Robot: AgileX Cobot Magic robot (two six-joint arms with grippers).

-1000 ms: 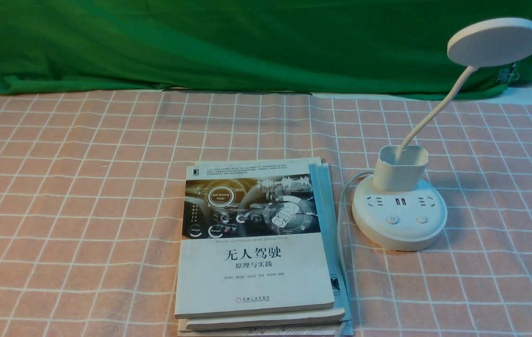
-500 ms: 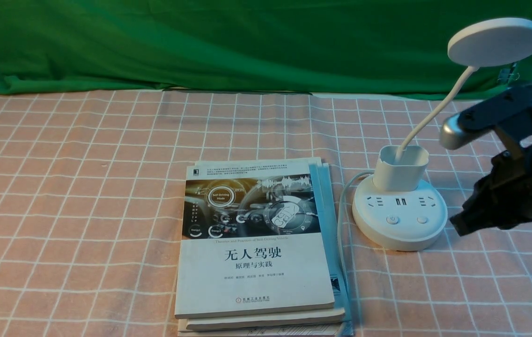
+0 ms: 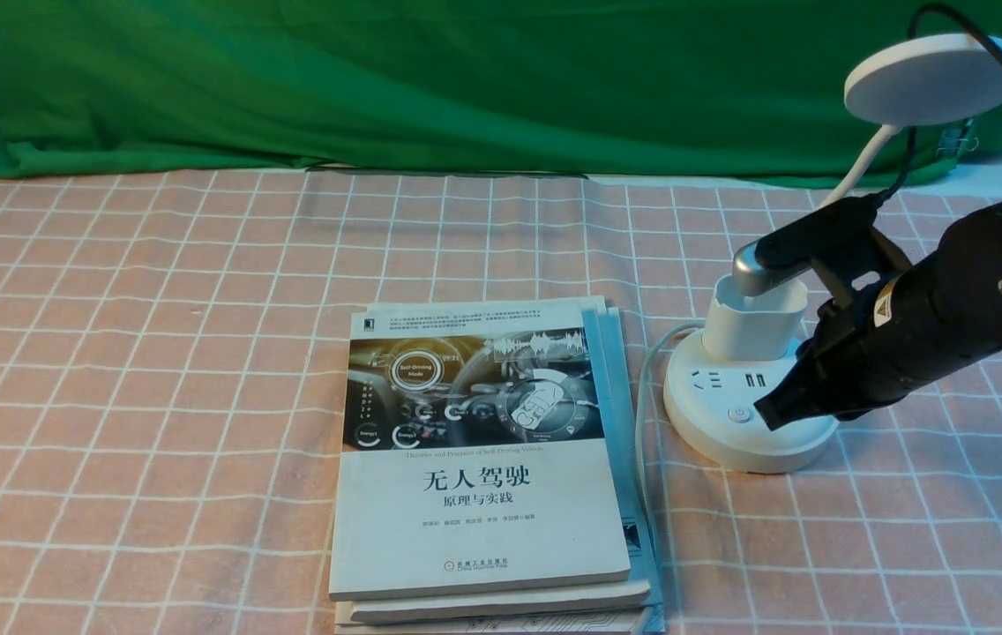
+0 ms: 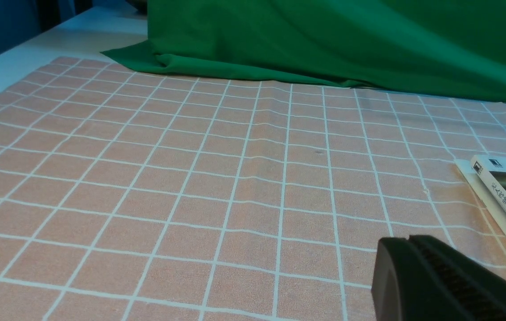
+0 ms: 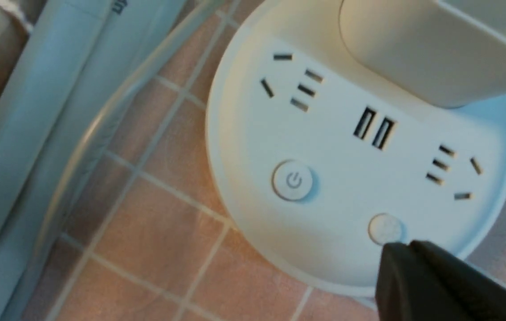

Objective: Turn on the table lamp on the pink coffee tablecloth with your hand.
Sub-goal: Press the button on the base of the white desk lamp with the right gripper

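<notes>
Right claw [image 3: 766, 413] clenched, empty: shut jaws give me one blunt point for poking. Tip is over the front of the table lamp [image 3: 752, 322] base, right at the plain round button [image 5: 384, 228]; can't tell if it's touching. Power-symbol button [image 5: 294, 181] sits apart from the tip, toward the books [image 3: 479, 494]. Lamp stands on the pink coffee tablecloth [image 3: 157, 353], right side of the surface. Head looks unlit, so I reckon the press isn't done. Unsure which button runs the light. Risk: tip skids off the base rim. Left claw [image 4: 391, 249] looks clenched too, empty, raised over bare cloth, out of the way.
</notes>
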